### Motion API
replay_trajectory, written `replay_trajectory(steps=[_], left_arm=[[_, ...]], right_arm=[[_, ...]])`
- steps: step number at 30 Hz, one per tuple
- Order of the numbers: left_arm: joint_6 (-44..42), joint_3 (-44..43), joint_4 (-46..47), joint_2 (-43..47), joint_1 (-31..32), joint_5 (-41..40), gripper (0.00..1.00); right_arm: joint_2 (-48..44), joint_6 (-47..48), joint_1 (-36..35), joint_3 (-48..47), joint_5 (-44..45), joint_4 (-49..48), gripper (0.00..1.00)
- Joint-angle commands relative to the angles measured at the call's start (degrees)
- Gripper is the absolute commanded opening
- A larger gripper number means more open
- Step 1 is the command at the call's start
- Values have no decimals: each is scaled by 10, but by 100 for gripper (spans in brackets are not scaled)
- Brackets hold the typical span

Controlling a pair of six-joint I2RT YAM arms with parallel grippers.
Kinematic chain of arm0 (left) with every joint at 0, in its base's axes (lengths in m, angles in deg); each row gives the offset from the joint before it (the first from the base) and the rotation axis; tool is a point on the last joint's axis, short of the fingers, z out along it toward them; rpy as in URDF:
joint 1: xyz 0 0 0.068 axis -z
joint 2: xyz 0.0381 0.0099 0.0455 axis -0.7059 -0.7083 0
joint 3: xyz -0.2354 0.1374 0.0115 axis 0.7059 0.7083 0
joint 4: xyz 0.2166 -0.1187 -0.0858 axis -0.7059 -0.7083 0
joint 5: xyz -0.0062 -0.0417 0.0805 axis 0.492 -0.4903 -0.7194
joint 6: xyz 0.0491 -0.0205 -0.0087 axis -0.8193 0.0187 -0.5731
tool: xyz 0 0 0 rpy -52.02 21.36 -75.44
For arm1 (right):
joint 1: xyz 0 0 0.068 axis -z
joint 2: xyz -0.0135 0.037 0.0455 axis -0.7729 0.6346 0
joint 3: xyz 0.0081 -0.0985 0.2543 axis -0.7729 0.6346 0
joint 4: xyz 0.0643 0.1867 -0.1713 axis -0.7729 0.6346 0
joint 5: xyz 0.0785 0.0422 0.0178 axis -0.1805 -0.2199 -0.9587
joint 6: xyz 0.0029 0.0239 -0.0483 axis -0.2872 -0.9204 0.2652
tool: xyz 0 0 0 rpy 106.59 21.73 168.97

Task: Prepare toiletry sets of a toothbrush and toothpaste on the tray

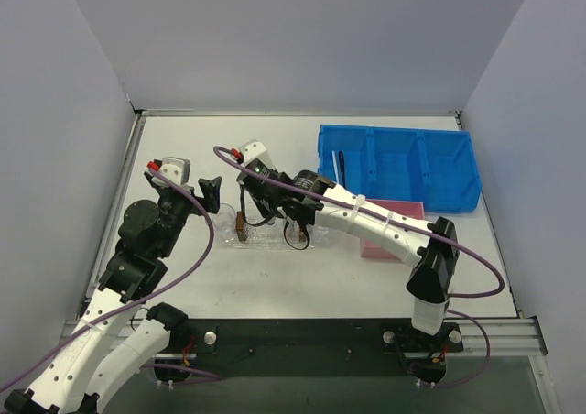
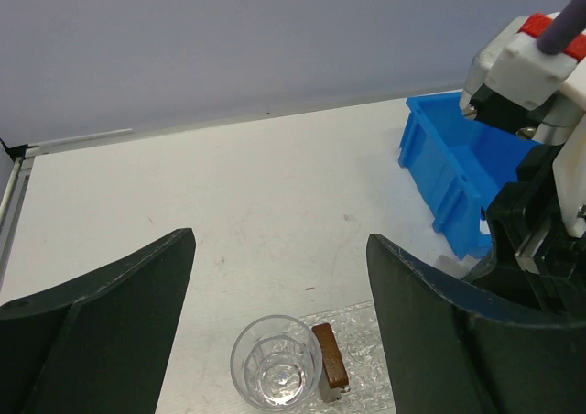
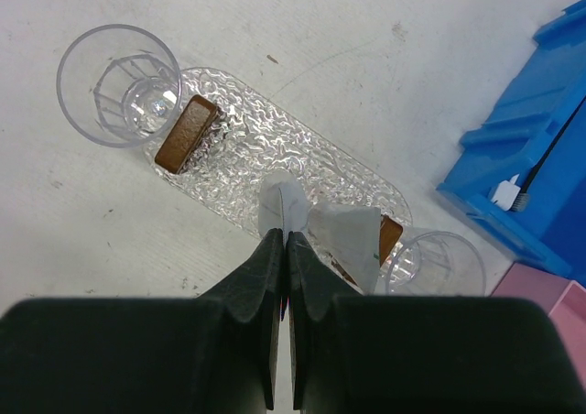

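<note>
Overhead: tray (image 1: 265, 242) mid-bench, under the right arm.
Left wrist: left gripper (image 2: 279, 240), jaws released wide, above cup (image 2: 277, 373).
Right wrist: right gripper (image 3: 284, 237), jaws clenched on toothpaste (image 3: 282, 203) over tray (image 3: 247, 139); black toothbrush (image 3: 549, 153) in blue bin (image 3: 558, 75).

Cups (image 3: 119, 84), brown blocks (image 3: 186, 134) at both tray (image 3: 265, 144) ends

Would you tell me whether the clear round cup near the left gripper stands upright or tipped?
Upright: the clear round cup has its open mouth facing up, base visible below.
</note>
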Motion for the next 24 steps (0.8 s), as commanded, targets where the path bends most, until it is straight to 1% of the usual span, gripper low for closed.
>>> replay_trajectory(steps=[1,24], left_arm=[[3,-2,9,0,-3,0,86],[1,-1,9,-4,-3,-1,86]], right_arm=[[0,-1,3,-20,22,0,0],[9,-10,11,4,15,-13,0]])
